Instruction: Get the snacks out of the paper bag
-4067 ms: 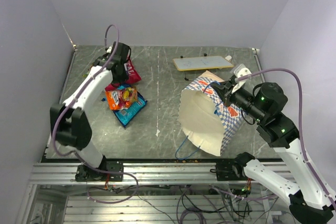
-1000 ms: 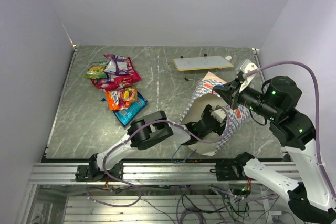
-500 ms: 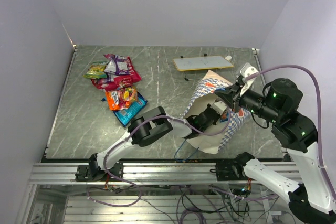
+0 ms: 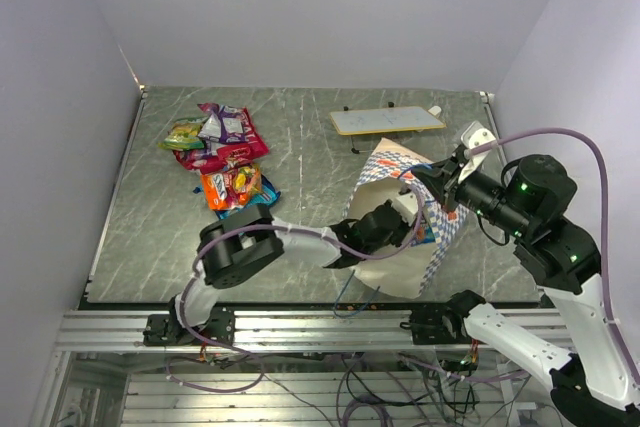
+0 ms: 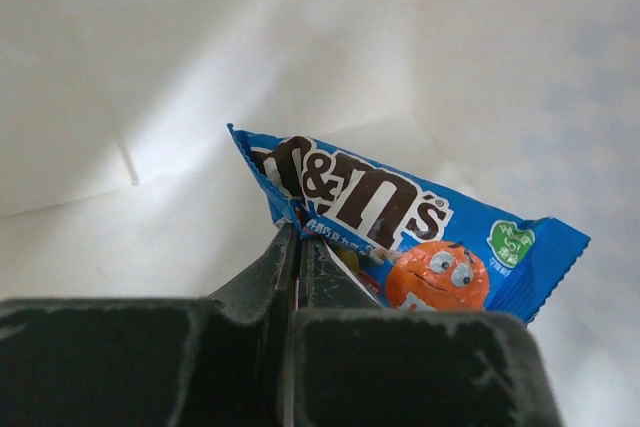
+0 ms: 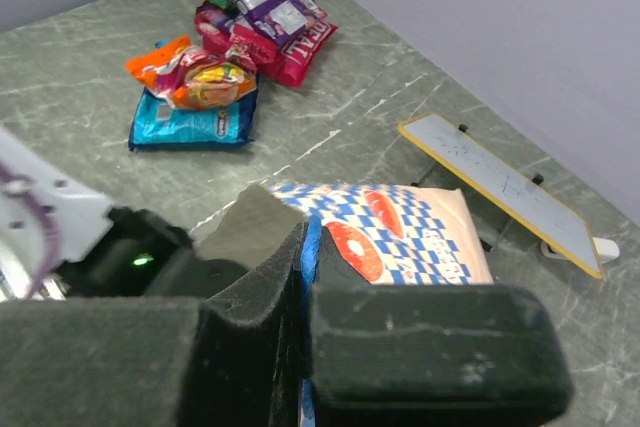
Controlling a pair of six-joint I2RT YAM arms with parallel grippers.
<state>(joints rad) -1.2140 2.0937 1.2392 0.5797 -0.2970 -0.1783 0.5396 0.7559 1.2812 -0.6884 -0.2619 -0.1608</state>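
"Where has the left claw (image 5: 297,239) got to?"

"Deep inside the paper bag (image 4: 443,237), with cream paper on every side of it. It's clenched on the near corner of a blue snack packet (image 5: 410,222). The rest of the packet sticks up and off to the right beyond the claw, with brown lettering and an orange cartoon face on it."

"And the right claw (image 6: 305,247)?"

"Clenched as well, pinching the bag's handle; a strip of blue shows in the pinch. The bag is tipped over on the worktop (image 4: 300,147), and its checkered side spreads out just ahead of that claw."

"What about the other snacks (image 4: 225,157)?"

"They're out on the worktop in a loose heap, well apart from both claws, far ahead and to the left as the right claw looks. Red, purple and green packets lie at the far end, and nearer there's an orange one resting on a blue one."

"What's that pale thing past the bag?"

"A flat board (image 4: 387,121) on small black feet, ahead and to the right of the right claw. It's near the bag, but I can't tell whether they touch."
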